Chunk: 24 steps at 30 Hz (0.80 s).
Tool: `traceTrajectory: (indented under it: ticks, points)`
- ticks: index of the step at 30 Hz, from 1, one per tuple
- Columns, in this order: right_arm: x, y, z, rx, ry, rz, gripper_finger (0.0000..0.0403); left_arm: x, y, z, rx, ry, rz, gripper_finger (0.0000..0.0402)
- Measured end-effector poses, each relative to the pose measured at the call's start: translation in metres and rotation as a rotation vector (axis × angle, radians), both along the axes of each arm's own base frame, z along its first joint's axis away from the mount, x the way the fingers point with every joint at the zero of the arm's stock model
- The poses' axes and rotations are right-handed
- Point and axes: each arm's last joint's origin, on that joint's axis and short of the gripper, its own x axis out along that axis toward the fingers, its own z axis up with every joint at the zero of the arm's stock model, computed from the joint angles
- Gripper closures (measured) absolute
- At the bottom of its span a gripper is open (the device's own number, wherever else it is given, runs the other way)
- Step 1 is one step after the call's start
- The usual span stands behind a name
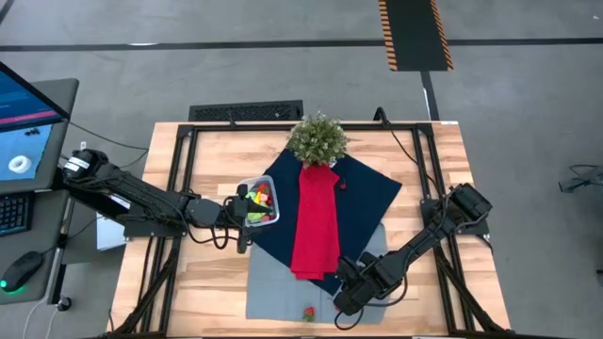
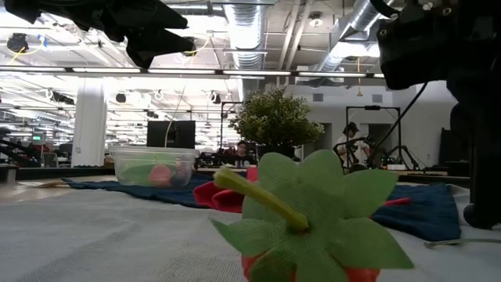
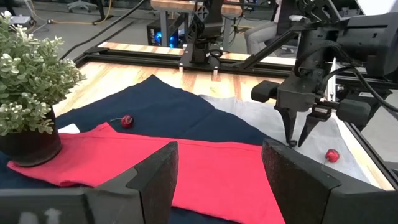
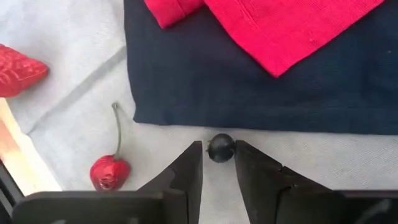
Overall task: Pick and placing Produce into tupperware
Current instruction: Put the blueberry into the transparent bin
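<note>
My right gripper [image 4: 219, 152] points down at the grey cloth [image 4: 74, 118], just off the navy cloth's near edge. Its open fingers stand on either side of a small dark round berry [image 4: 220, 148] lying on the grey cloth. A red cherry with a stem [image 4: 109, 171] and a red strawberry [image 4: 18, 70] lie nearby on the same cloth. The clear tupperware [image 1: 259, 201] holds several coloured produce pieces and rests on the navy cloth's left corner. My left gripper [image 1: 245, 215] hovers beside it, open with nothing between its fingers [image 3: 155, 168]. My right gripper comes at the dark berry [image 4: 220, 148] from above, one fingertip [image 4: 194, 155] on each side of it. I cannot tell whether they touch it. The berry rests on the grey cloth.
A red cloth strip [image 1: 316, 221] lies along the navy cloth [image 1: 372, 193], with a potted plant [image 1: 317, 139] at its far end. A second cherry [image 3: 127, 121] lies on the navy cloth. The strawberry [image 2: 313, 235] lies close to the table's near edge.
</note>
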Motion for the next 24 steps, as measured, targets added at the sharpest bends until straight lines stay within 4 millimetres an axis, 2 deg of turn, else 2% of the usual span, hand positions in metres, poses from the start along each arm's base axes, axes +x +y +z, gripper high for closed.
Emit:
traceTrajectory:
  ticks: [10, 24]
  points:
    - [0.0081, 0.0020, -0.0113, 0.021, -0.007, 0.027, 0.0336, 0.0000, 0.0000, -0.0001, 0.000, 0.001, -0.001, 0.0180]
    - [0.0018, -0.0009, -0.0048, 0.019, 0.049, 0.039, 0.0339, -0.0001, 0.0000, -0.0004, -0.001, 0.004, 0.000, 0.0180]
